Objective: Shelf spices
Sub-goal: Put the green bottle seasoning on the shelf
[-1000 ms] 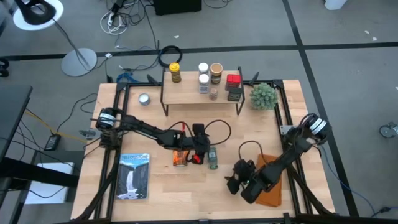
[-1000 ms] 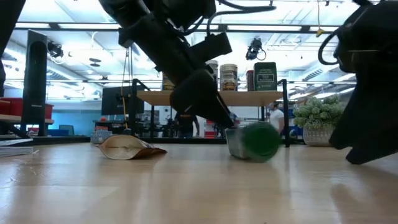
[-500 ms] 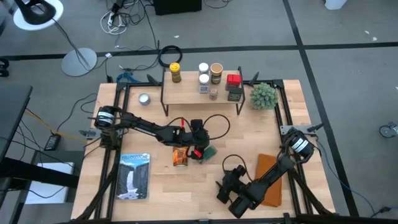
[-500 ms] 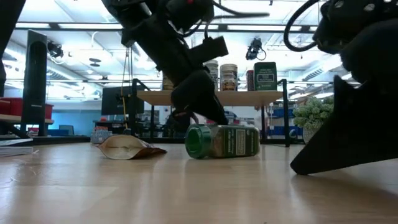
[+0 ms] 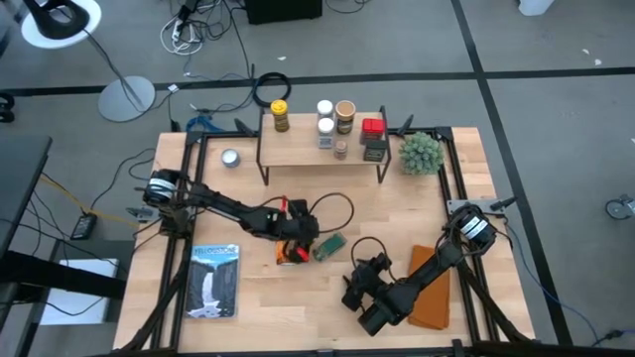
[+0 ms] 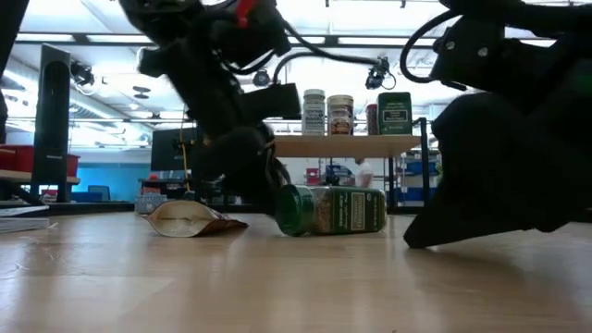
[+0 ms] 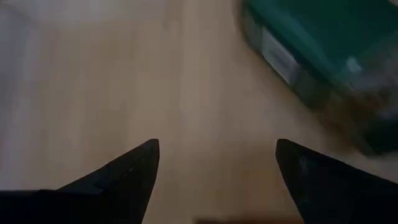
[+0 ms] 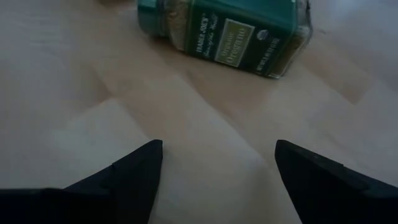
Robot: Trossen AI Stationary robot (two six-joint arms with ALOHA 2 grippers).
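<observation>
A green-lidded spice jar lies on its side on the table, its lid toward the table's left. An orange packet lies flat just left of it. My left gripper stands open over bare wood between packet and jar, the jar just ahead to one side. My right gripper is open on the near side of the jar, pointing at it. The shelf at the far side carries several jars, a red tin and a dark box.
A spiky green plant stands right of the shelf, and a flat silver tin lies left of it. A picture book lies near the left front. A brown mat lies under my right arm. Bare wood shows along the near edge.
The green-lidded jar has turned about on the table: its lid faced the near edge, and it now lies crosswise with the lid to the left. My left gripper has drawn back toward the table's left. My right gripper has moved left toward the jar, rolling.
</observation>
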